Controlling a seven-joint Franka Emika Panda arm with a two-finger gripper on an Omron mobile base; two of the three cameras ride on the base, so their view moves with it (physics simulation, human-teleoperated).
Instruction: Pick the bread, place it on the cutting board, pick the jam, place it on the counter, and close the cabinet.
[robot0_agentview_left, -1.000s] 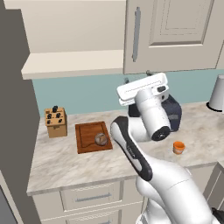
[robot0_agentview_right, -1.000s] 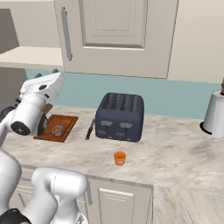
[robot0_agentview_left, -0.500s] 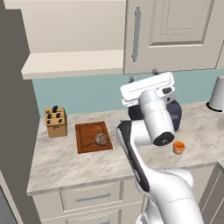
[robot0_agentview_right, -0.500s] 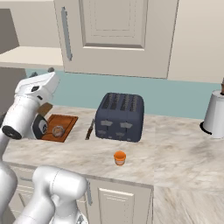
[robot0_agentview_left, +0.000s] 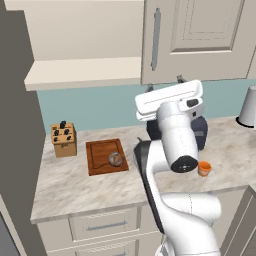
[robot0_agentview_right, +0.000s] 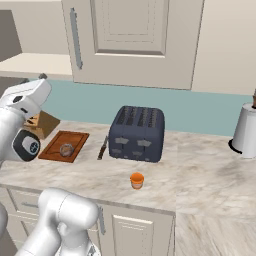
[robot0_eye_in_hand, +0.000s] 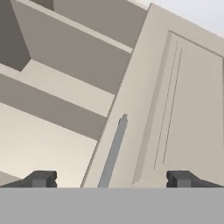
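my pincer (robot0_eye_in_hand: 111, 178): jaws spread wide, nothing in them, raised and aimed at the cabinet door and its handle

jam (robot0_agentview_right: 137, 180): already down on the counter (robot0_agentview_right: 200, 170), near the front edge, just in front of the toaster (robot0_agentview_right: 138, 133). that bit looks done to me

bread (robot0_agentview_left: 115, 159): sitting on the cutting board (robot0_agentview_left: 100, 157), toward its right side. also looks done

knife block (robot0_agentview_left: 63, 139): just left of the board, not my problem

cabinet (robot0_agentview_left: 200, 40): this looks done too. from my hand camera the door looks flush with the front, with open shelves showing to its left, so I reckon it's shut

handle (robot0_eye_in_hand: 112, 152): right between my fingertips in that view, but I can't tell if I'm touching anything

progress: all three parts done, I'd say. the door is already closed
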